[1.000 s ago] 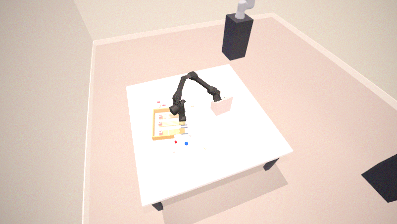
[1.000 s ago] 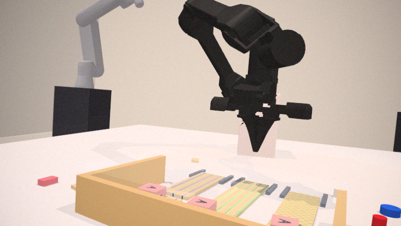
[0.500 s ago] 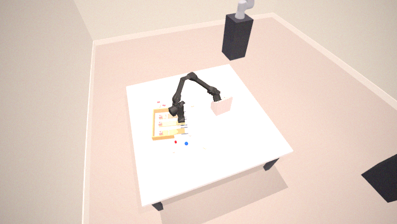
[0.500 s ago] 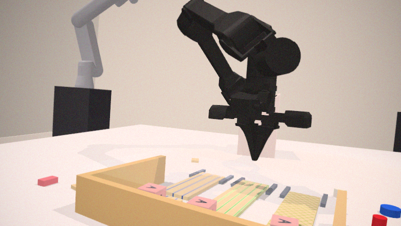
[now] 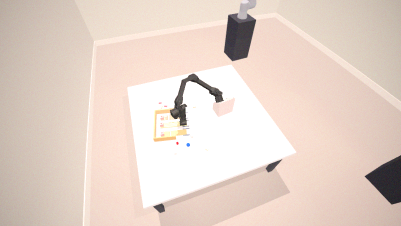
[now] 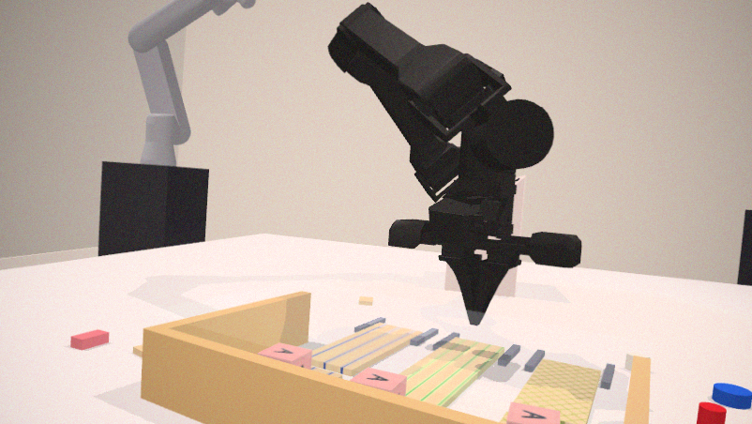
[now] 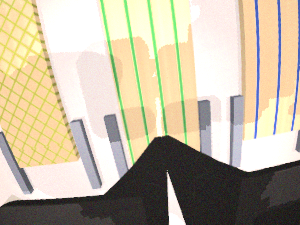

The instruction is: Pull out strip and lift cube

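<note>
Closed black fingers over the near end of the green-lined strip (image 7: 146,48), between grey bars (image 7: 205,127).

I am looking at a bare robotics test room: a white surface (image 5: 213,157) is standing alone on pink flooring, and a grey arm (image 6: 157,79) is sitting on a black pedestal (image 5: 239,36).

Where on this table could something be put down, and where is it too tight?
Bare patches: the wide stretch of the table between the blue disc and the near edge, and right of the pink block. Crowded: inside the wooden tray, with three strips, cubes and grey pegs, the gripper, jaws shut, just above.
</note>
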Robot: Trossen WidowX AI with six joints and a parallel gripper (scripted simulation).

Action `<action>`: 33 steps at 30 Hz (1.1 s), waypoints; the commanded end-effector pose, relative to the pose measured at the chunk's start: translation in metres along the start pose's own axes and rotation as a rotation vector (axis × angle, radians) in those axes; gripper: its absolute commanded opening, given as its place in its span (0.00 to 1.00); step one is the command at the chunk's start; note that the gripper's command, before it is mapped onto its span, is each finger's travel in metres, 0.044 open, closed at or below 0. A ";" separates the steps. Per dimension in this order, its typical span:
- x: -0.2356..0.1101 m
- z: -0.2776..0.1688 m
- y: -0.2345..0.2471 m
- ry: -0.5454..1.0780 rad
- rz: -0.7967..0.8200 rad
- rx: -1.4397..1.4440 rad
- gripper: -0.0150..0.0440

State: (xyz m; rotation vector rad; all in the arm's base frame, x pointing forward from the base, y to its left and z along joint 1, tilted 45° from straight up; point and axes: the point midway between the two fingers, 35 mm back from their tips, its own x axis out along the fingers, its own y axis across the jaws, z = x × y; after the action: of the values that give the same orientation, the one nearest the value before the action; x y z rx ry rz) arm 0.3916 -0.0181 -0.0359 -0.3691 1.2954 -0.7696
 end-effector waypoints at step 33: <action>0.027 -0.003 -0.002 0.004 -0.010 -0.011 0.25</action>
State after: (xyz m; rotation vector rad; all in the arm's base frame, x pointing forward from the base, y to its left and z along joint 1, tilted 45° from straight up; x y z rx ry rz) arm 0.3908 -0.0368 -0.0542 -0.3751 1.3002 -0.7727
